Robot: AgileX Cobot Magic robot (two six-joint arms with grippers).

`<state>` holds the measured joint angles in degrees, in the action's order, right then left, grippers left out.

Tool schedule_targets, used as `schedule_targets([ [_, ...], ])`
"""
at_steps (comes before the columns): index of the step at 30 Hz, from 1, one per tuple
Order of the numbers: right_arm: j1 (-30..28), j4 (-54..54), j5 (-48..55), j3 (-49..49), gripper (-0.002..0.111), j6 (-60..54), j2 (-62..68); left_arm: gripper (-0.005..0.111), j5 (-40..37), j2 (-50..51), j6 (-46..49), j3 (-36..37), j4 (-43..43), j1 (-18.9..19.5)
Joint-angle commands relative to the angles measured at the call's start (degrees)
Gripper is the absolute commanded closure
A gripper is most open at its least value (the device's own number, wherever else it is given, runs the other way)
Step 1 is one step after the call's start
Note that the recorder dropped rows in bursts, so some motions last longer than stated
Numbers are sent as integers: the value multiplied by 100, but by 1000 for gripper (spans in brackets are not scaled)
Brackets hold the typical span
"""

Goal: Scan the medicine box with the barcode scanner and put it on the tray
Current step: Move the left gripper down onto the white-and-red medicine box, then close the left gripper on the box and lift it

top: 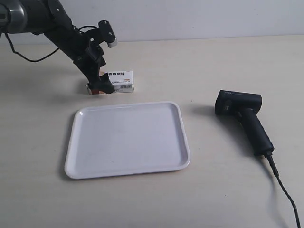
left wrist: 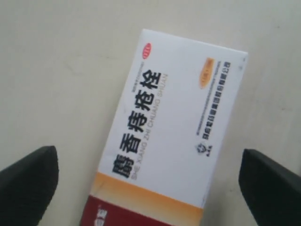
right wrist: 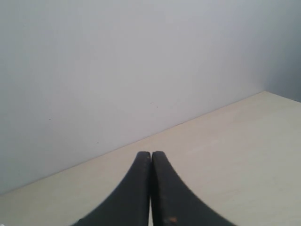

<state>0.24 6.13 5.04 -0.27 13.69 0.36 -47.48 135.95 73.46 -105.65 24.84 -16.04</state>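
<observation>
Step in hand: the pick-up of the small white cardboard medicine box (top: pixel 119 81), red-and-orange band at one end, dark print on top. It lies flat on the pale beige counter (top: pixel 223 61), just beyond the far rim of the flat white plastic tray (top: pixel 178 142) with rounded corners, apart from it. The left end effector (left wrist: pixel 148 181), on the arm at the exterior view's left, is down at the box's banded end; in the left wrist view its black fingers (left wrist: pixel 28 181) stand wide, one either side of the carton, neither touching it, box skewed between them. No grip yet. The black pistol-shaped barcode scanner (top: pixel 243 118) lies on its side well to the tray's other side, thin cable trailing off toward the counter's near edge, untouched. The right end effector (right wrist: pixel 151 188) is pressed closed on nothing, pointing at wall and bare counter. Next move, as I judge it: lower slightly, close across the box's narrow width, lift; the right arm has to fetch the scanner. Skew may twist the box on closing.
</observation>
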Motion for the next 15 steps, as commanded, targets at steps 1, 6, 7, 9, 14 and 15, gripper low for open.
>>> schedule_targets([
  [1, -24, -7, -27, 27, 108, -22, -36, 7, -369, 337, 44, -313, -36, -21],
  [6, -24, -7, -38, 27, 108, -22, -36, 50, -283, 377, 157, -336, -196, -21],
  [7, -24, -7, -38, 27, 108, -22, -36, 67, -222, 377, 157, -336, -227, -21],
  [9, -24, -7, -75, 27, 108, -22, -36, 100, -195, 353, 146, -336, -227, -21],
  [14, -24, 139, -310, 27, 108, 28, -36, 104, -758, 45, 164, -336, -301, -52],
  [15, -27, 221, -354, 27, 108, 40, -36, 104, -1001, -82, 150, -336, -279, -52],
])
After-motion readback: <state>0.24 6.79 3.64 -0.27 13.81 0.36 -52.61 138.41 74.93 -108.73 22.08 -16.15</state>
